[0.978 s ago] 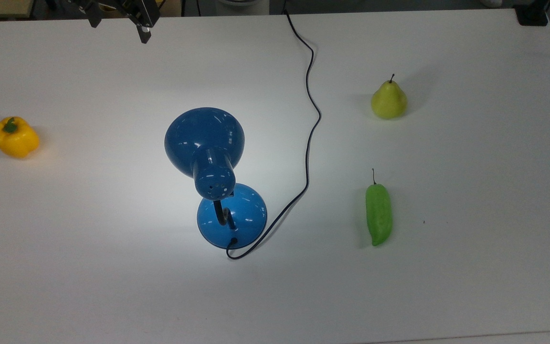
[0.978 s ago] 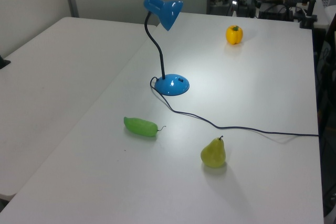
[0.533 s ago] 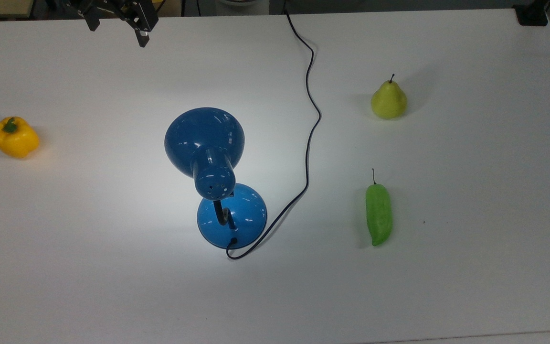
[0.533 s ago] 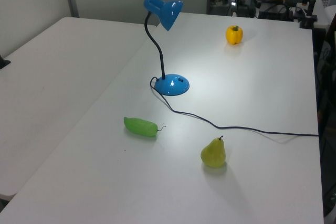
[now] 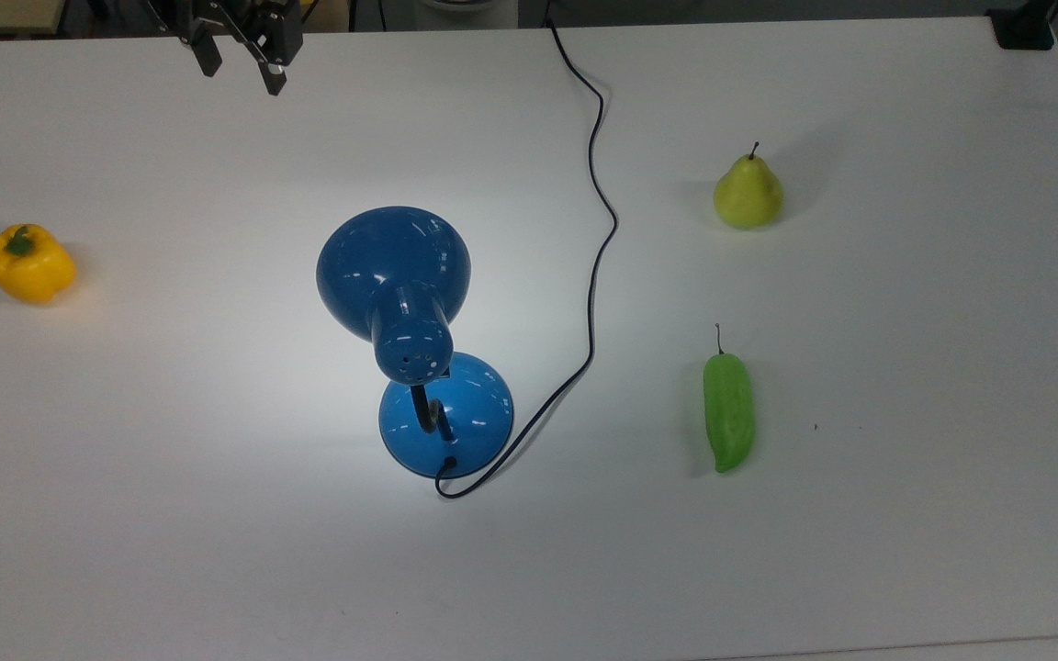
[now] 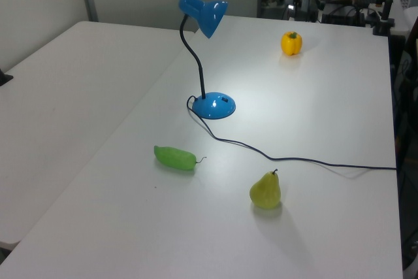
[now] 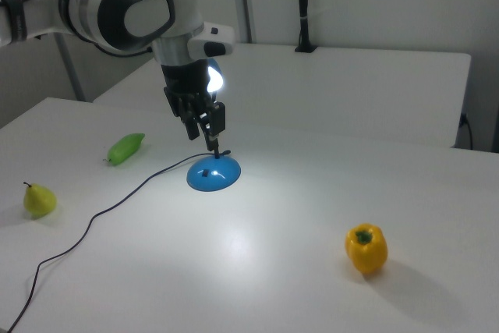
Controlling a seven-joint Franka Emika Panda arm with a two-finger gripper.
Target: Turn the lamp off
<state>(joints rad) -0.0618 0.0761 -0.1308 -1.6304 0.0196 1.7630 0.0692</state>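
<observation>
The blue lamp (image 5: pixel 393 266) stands mid-table with its shade over the round base (image 5: pixel 460 413). It is lit: a bright patch lies on the table around it, and the bulb (image 7: pixel 214 77) glows in the right view. Its black cord (image 5: pixel 595 229) runs to the far edge. My gripper (image 5: pixel 240 69) hovers at the top view's upper left, well away from the lamp, open with nothing between its fingers. It is also at the far end of the table in the left view (image 6: pixel 299 10), and in the right view the gripper (image 7: pixel 203 136) overlaps the lamp's neck.
A yellow bell pepper (image 5: pixel 29 264) sits at the top view's left edge. A pear (image 5: pixel 748 193) and a long green pepper (image 5: pixel 728 413) lie on the top view's right. The white table (image 5: pixel 171 532) is bare in front of the lamp.
The gripper has closed from fully open to about half open. The lamp stays lit and nothing on the table has moved.
</observation>
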